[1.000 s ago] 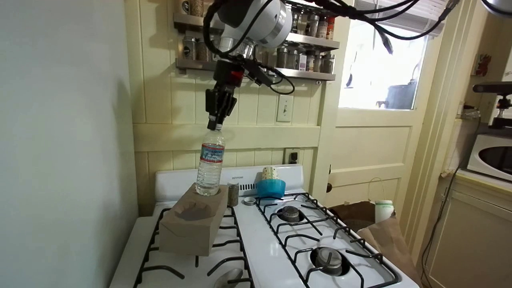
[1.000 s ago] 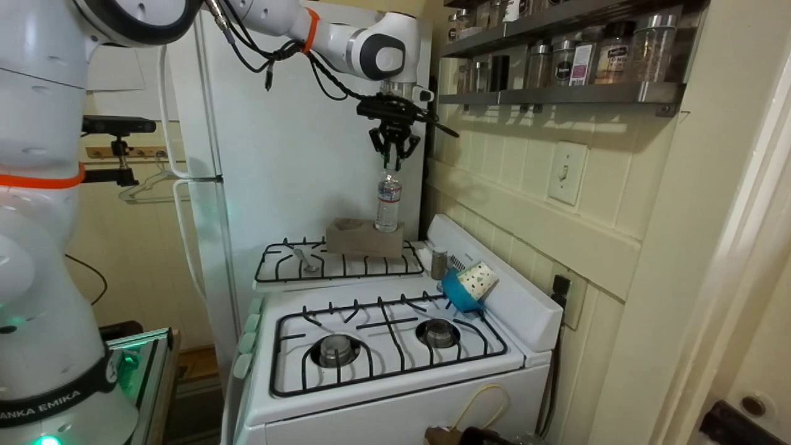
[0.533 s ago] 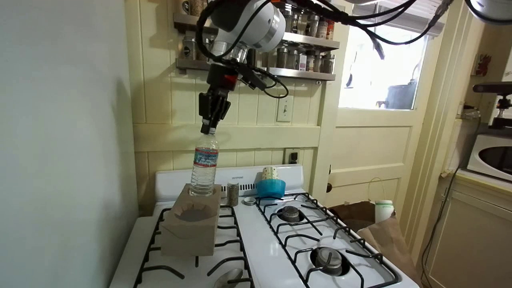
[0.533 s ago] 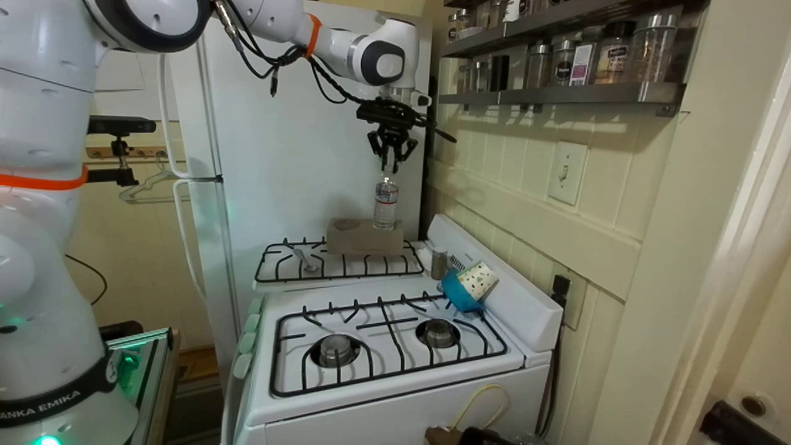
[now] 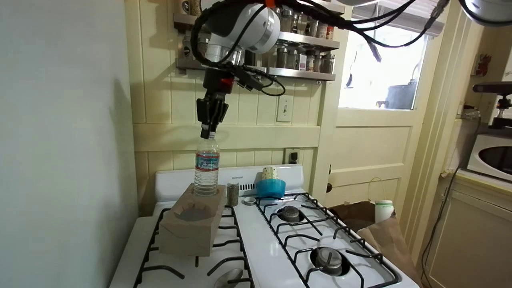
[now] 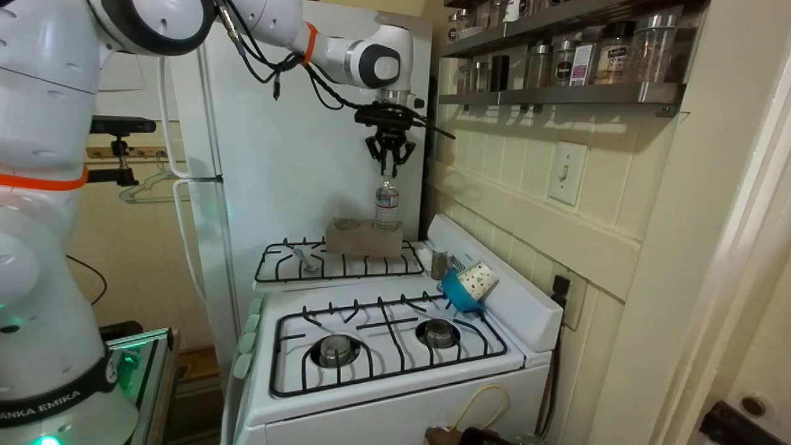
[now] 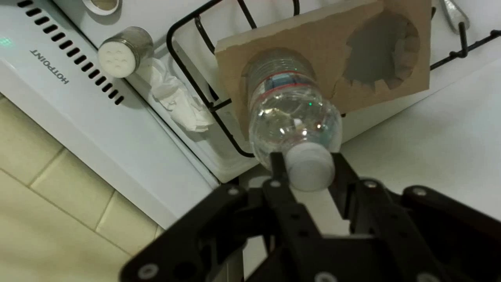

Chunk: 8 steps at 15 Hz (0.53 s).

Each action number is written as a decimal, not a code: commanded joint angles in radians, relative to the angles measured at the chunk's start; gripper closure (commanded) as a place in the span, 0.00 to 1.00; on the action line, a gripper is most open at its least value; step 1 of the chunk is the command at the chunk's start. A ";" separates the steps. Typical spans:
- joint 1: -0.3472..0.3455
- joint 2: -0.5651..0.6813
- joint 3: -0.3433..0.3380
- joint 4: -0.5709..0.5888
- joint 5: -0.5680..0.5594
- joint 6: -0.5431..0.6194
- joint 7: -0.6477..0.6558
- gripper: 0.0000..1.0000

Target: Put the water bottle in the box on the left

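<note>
The water bottle [image 5: 207, 168] is clear plastic with a red-edged blue label and white cap. It stands nearly upright at the far hole of the grey-tan cardboard box [image 5: 186, 236]; both show in an exterior view, bottle [image 6: 387, 207] and box [image 6: 361, 242]. My gripper [image 5: 208, 134] is above the box, its fingers on both sides of the cap. In the wrist view the gripper [image 7: 309, 161] is closed against the cap [image 7: 310, 168]. The bottle's base sits at the hole in the box top [image 7: 327, 55]; how deep I cannot tell. The near hole is torn-edged.
The box lies on a black grate [image 6: 290, 278] of the white stove. A shaker [image 5: 233, 194], a blue bowl [image 5: 271, 189] and a dotted cup [image 5: 269, 173] stand by the backguard. A white fridge [image 6: 315, 123] is close beside the box. Spice shelves [image 6: 575, 93] hang on the wall.
My gripper has moved slightly lower, and toward the left in an exterior view. The bottle has gone from tilted to nearly upright. The box has shifted a little and back.
</note>
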 commanded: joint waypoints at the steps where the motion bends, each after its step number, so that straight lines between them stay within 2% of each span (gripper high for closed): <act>1: 0.026 0.012 -0.004 0.021 -0.062 0.002 0.037 0.92; 8: 0.044 0.033 0.004 0.025 -0.074 0.008 0.037 0.92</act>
